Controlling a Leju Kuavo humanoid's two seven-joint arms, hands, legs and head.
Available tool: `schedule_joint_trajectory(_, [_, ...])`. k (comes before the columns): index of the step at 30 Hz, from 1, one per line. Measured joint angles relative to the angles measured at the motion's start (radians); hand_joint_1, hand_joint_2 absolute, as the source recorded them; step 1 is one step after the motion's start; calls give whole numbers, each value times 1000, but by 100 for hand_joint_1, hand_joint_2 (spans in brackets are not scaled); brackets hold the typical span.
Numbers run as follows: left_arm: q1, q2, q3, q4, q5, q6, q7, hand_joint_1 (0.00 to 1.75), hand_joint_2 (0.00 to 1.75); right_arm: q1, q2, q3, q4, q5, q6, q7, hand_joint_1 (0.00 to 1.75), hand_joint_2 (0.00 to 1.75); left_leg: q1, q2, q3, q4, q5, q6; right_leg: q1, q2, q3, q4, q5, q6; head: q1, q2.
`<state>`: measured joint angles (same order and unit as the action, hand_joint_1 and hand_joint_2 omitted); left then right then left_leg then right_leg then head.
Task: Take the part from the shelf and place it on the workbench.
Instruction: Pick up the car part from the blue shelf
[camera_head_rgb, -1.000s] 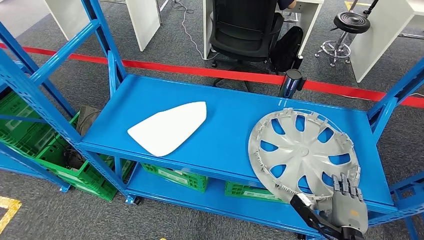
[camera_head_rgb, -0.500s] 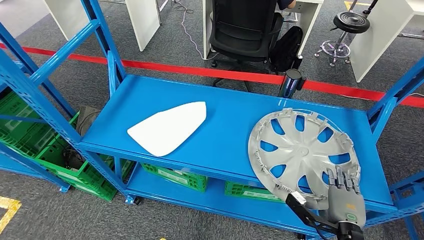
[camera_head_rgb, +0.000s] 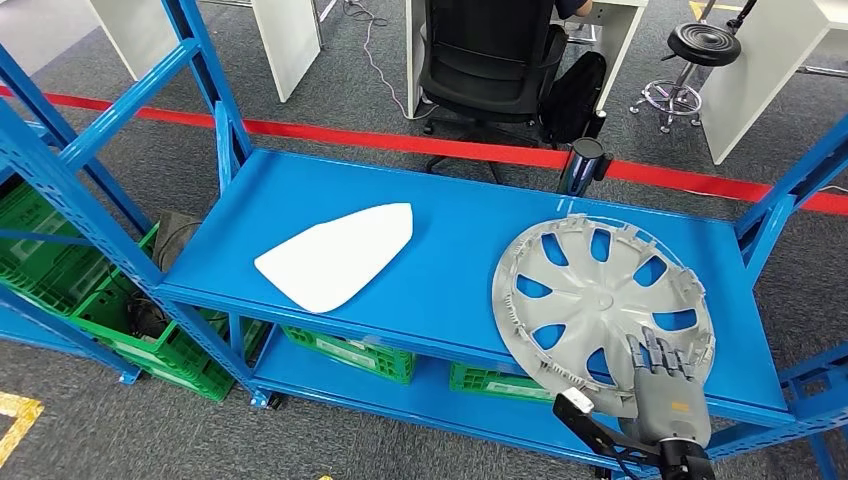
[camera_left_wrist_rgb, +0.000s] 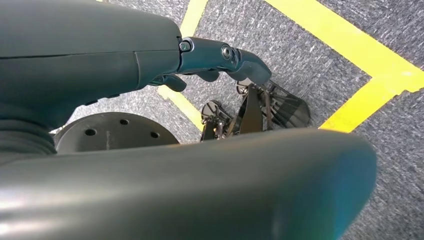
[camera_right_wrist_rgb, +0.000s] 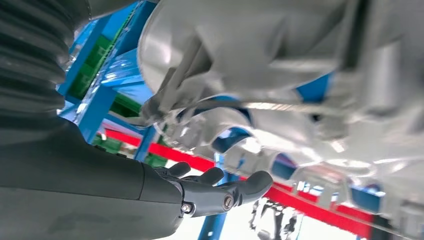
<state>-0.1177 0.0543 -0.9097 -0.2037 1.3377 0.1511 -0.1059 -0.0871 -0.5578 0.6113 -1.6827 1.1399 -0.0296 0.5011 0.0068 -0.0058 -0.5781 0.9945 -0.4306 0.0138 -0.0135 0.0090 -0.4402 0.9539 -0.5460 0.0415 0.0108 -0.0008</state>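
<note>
The part, a silver wheel cover (camera_head_rgb: 600, 300), lies ribbed side up at the right end of the blue shelf (camera_head_rgb: 330, 190). Its near rim hangs over the shelf's front edge. My right hand (camera_head_rgb: 665, 390) lies over that near rim, palm down, with its fingers (camera_head_rgb: 652, 352) stretched out on top of the cover. In the right wrist view the cover (camera_right_wrist_rgb: 280, 65) is close to the palm, and the thumb (camera_right_wrist_rgb: 225, 192) stands a little off it. My left hand (camera_left_wrist_rgb: 220, 55) hangs over the grey floor and holds nothing.
A flat white panel (camera_head_rgb: 335, 255) lies on the left half of the shelf. Blue uprights (camera_head_rgb: 790, 180) flank both ends. Green crates (camera_head_rgb: 60, 270) sit low at the left and under the shelf. Behind are a red barrier belt (camera_head_rgb: 400, 140), an office chair (camera_head_rgb: 490, 60) and a stool (camera_head_rgb: 700, 50).
My right hand has slid left and a little further over the wheel cover. The cover has shifted slightly left with it. The white panel has not moved.
</note>
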Motion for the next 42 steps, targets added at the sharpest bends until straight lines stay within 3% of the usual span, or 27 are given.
schedule_joint_trajectory(9, [0,0,7,0,-15,22,8,0,0,-28,19,52,18,-24,18,-30,0,175,0,0,-1,0,0,0,0,0,0,0,0,0,0,0])
schedule_joint_trajectory(13, [0,0,8,0,-15,31,14,0,0,-36,27,70,29,-26,18,-33,175,175,0,0,-1,0,0,0,0,0,0,0,0,0,0,0])
schedule_joint_trajectory(31, [0,0,8,0,-16,34,11,0,0,-52,33,95,37,-27,17,-35,175,175,0,0,-1,0,0,0,0,0,-1,0,0,0,0,0])
schedule_joint_trajectory(36, [1,0,9,0,-26,64,10,0,0,-41,33,85,41,301,-96,37,175,175,0,-1,-1,0,0,0,0,-1,-1,0,0,0,1,0])
schedule_joint_trajectory(42, [1,1,9,1,-25,74,26,0,0,1,23,1,-16,403,-193,43,175,175,0,-1,-1,0,0,0,0,-1,-1,0,0,0,1,0])
